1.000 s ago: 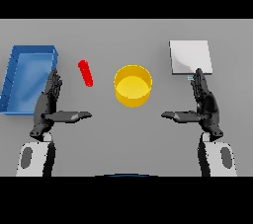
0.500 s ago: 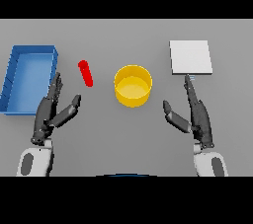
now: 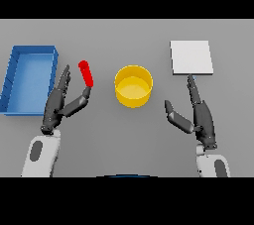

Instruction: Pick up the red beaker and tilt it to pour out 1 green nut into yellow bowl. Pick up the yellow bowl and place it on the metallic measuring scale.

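Head view is showing the first step, reaching for the red beaker (image 3: pixel 86 73), lying tilted on the desk between the blue tray (image 3: pixel 15 90) by the left edge and the yellow bowl (image 3: pixel 133 86) at mid-desk. Left hand (image 3: pixel 59 105), fingers spread, is sitting just beside it, thumb near its lower end; closing round it comes next. Right hand (image 3: pixel 197 115) is hovering spread below the metallic measuring scale (image 3: pixel 191 57).

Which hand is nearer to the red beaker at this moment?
Left. The left hand is open right beside the red beaker, its thumb just below it. The right hand is far off, beyond the yellow bowl.
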Controlling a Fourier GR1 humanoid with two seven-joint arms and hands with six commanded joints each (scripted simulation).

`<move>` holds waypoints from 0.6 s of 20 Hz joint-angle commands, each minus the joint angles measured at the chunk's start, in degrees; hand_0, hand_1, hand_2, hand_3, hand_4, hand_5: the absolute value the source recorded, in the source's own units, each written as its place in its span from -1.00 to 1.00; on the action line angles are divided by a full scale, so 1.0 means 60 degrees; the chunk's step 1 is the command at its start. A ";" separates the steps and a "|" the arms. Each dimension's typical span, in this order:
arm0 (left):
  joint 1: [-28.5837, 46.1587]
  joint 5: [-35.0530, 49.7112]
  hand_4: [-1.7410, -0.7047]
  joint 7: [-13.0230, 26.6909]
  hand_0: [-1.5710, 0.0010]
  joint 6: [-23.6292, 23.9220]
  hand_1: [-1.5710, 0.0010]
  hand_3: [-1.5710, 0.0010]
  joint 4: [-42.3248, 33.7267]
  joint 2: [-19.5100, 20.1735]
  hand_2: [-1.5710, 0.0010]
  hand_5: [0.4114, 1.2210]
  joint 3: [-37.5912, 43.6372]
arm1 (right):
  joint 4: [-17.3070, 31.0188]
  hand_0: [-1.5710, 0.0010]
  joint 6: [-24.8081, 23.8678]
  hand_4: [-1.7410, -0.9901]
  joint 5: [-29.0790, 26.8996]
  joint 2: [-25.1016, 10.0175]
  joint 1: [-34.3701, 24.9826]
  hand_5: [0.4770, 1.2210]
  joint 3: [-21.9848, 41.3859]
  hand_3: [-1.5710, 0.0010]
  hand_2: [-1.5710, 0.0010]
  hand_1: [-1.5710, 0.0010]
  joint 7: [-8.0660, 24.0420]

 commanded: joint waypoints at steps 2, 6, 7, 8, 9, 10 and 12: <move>-0.0586 -0.0037 0.15 -0.0146 1.00 0.0133 1.00 1.00 0.0778 0.0023 1.00 -0.45 0.0212 | -0.0006 1.00 0.0089 0.49 -0.0186 -0.0060 -0.0020 -0.52 -0.0105 1.00 1.00 1.00 -0.0058; -0.1538 0.0025 0.14 -0.0449 1.00 0.0274 1.00 1.00 0.2084 -0.0027 1.00 -0.46 0.0548 | 0.0224 1.00 0.0149 0.38 -0.0237 -0.0093 -0.0147 -0.49 -0.0156 1.00 1.00 1.00 -0.0112; -0.1766 0.0049 0.13 -0.0604 1.00 0.0330 1.00 1.00 0.2398 -0.0025 1.00 -0.46 0.0656 | 0.0114 1.00 0.0149 0.36 -0.0247 -0.0078 -0.0004 -0.49 -0.0129 1.00 1.00 1.00 -0.0223; -0.1970 0.0136 0.12 -0.0795 1.00 0.0269 1.00 1.00 0.2738 0.0027 1.00 -0.46 0.0782 | 0.0075 1.00 0.0147 0.36 -0.0282 -0.0076 -0.0081 -0.49 -0.0151 1.00 1.00 1.00 -0.0216; -0.2221 0.0143 0.09 -0.0912 1.00 0.0317 1.00 1.00 0.3030 -0.0030 1.00 -0.45 0.0836 | 0.0185 1.00 0.0166 0.35 -0.0297 -0.0084 -0.0156 -0.49 -0.0178 1.00 1.00 1.00 -0.0043; -0.2436 0.0151 0.08 -0.1013 1.00 0.0310 1.00 1.00 0.3395 -0.0011 1.00 -0.45 0.0915 | 0.0158 1.00 0.0156 0.34 -0.0303 -0.0093 -0.0155 -0.49 -0.0192 1.00 1.00 1.00 -0.0020; -0.2734 0.0025 0.06 -0.1283 1.00 0.0559 1.00 1.00 0.3987 -0.0130 1.00 -0.46 0.0987 | 0.0148 1.00 0.0123 0.32 -0.0277 -0.0094 -0.0074 -0.48 -0.0190 1.00 1.00 1.00 -0.0247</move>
